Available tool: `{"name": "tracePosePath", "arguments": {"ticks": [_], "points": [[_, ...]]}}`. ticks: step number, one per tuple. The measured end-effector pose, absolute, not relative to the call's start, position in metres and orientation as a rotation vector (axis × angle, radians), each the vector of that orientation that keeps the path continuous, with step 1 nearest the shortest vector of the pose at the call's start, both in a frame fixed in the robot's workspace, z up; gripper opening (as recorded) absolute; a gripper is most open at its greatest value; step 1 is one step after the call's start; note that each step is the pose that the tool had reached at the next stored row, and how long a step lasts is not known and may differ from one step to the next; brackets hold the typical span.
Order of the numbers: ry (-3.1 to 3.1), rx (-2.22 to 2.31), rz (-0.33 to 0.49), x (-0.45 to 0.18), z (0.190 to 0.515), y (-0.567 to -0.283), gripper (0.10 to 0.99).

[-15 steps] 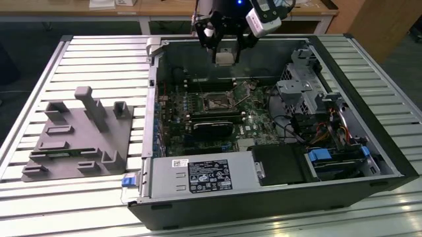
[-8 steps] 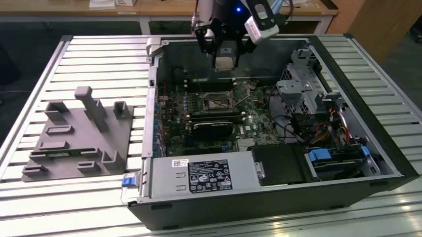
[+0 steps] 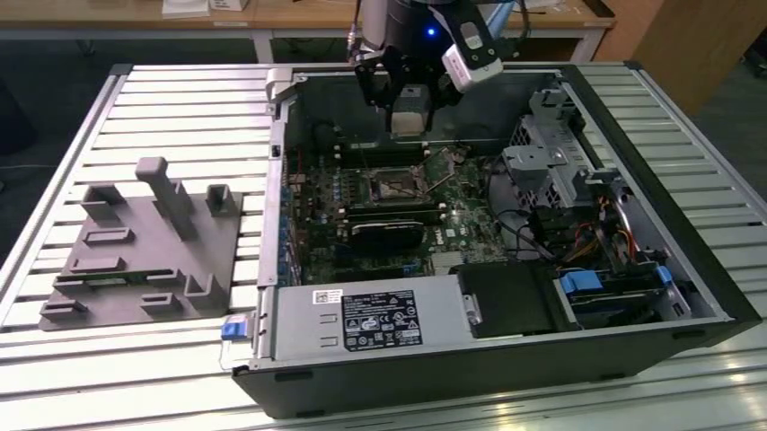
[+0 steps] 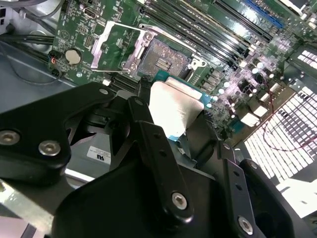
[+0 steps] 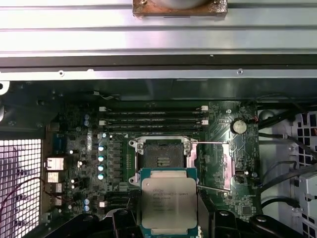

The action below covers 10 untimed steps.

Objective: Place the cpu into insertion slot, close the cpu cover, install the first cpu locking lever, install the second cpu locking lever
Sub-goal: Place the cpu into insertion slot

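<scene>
My gripper (image 3: 408, 115) hangs over the far part of the open computer case, shut on the cpu (image 3: 410, 122), a pale silvery square chip. In both wrist views the cpu (image 5: 168, 206) (image 4: 171, 111) sits between the black fingers (image 4: 148, 134), held above the board and just short of the insertion slot (image 5: 161, 158) (image 4: 166, 57) (image 3: 392, 184). The slot is bare and dark, with a metal rim. The cpu cover (image 5: 214, 166) (image 4: 116, 44) is flipped open beside the slot. Two thin locking levers (image 5: 213, 144) stand free along the cover's sides.
Long black memory slots (image 5: 153, 119) run beside the socket. A power supply (image 3: 372, 319) and a black shroud (image 3: 509, 296) fill the near end of the case, and a drive cage (image 3: 563, 171) with cables stands on the exterior view's right. A grey pegged fixture (image 3: 144, 242) rests on the slatted table.
</scene>
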<state>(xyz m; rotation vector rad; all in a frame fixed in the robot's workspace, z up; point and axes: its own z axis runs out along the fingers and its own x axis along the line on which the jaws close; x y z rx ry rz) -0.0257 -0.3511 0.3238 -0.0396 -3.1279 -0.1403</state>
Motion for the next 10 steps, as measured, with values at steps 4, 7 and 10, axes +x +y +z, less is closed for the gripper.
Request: {"name": "tracePosePath", "arguments": {"ticks": [4, 7, 10], "points": [[-3.131, -0.039, -0.141, -0.026, 0.319, -0.351, 0.537], [-3.132, -0.039, -0.14, -0.026, 0.314, -0.351, 0.537], [-3.134, -0.039, -0.14, -0.026, 0.31, -0.351, 0.537]]}}
